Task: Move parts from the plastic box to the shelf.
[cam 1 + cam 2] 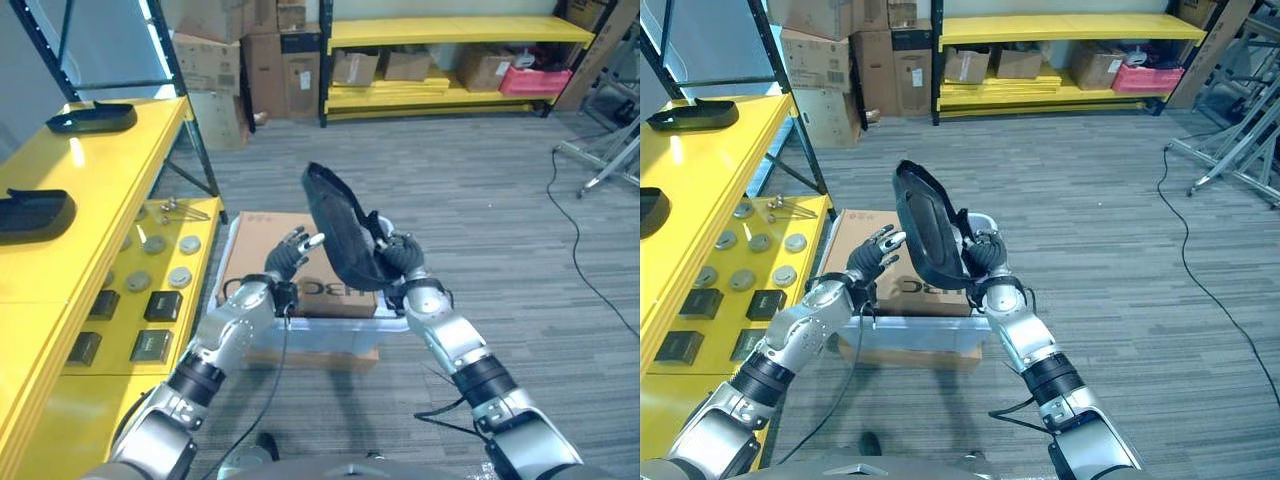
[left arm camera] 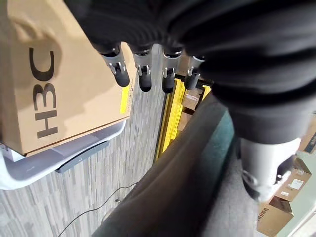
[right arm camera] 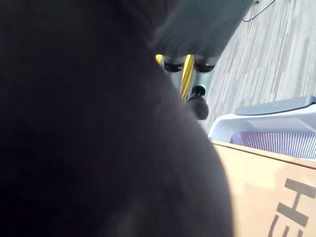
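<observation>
Where the yellow shelf (image 1: 95,215) runs along the robot's left, two black moulded parts already lie on its top level: one at the far end (image 1: 92,117), one nearer (image 1: 34,213). Lower level holds round grey discs (image 1: 180,276) and small dark blocks (image 1: 163,305) (plus a bent wire piece near the far edge).

Left hand (image 1: 288,256) raised above the box, fingers (image 2: 119,69) spread and straight, holding nothing; fingertips just beside the lifted part, contact cannot be told.

Centre: a large black curved part (image 1: 338,226), tilted nearly upright, held in the air over the box.

Below it, the pale plastic box (image 1: 320,330) on a cardboard carton, with another brown cardboard carton (image 1: 270,255) sitting in it.

Right hand (image 1: 402,256) at the part's lower right edge, fingers curled round it, gripping; in its own wrist view the part's dark bulk (image 3: 98,128) hides most of the hand.

Far wall: another yellow rack (image 1: 450,60) with cartons, stacked cardboard boxes (image 1: 225,60) beside it.
</observation>
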You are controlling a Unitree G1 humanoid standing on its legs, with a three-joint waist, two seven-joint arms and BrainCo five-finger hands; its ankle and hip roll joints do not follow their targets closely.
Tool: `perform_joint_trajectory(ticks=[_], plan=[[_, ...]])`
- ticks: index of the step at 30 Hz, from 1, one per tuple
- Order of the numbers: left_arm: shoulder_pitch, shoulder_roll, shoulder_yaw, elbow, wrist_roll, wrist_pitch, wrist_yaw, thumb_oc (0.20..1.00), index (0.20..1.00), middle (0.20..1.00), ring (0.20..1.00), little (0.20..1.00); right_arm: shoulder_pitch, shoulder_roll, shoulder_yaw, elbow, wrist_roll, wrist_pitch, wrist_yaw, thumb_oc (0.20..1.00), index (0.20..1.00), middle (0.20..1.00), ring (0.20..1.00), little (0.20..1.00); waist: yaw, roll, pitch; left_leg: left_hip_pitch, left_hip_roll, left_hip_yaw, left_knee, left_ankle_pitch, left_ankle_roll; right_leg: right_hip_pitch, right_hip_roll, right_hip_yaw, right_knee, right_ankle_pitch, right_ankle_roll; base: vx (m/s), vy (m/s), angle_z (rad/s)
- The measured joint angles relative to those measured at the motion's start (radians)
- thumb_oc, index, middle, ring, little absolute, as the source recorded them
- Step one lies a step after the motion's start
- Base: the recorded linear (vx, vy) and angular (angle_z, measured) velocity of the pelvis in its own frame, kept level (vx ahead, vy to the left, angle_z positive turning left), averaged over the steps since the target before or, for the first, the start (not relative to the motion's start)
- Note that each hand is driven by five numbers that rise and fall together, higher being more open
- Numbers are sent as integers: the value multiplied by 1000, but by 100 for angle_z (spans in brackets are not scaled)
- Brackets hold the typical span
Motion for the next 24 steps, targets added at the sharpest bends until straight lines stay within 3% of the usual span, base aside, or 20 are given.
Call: perform_joint_trajectory(ticks=[12,24], plan=[[0,-23,-1,21,-153,1,4,1000,1000,1000,1000,1000,0,-6,11,10,-69,3,37,200,200,200,200,200,-3,2,-2,1,0,-1,0,0,0,0,0,0,0,0,-1,0,0,0],[0,-44,-2,62,-168,10,-20,1000,1000,1000,1000,1000,-10,-10,28,59,-88,2,74,200,200,200,200,200,-2,2,-2,1,0,-2,0,0,0,1,0,-1,-1,0,-1,0,0,0]])
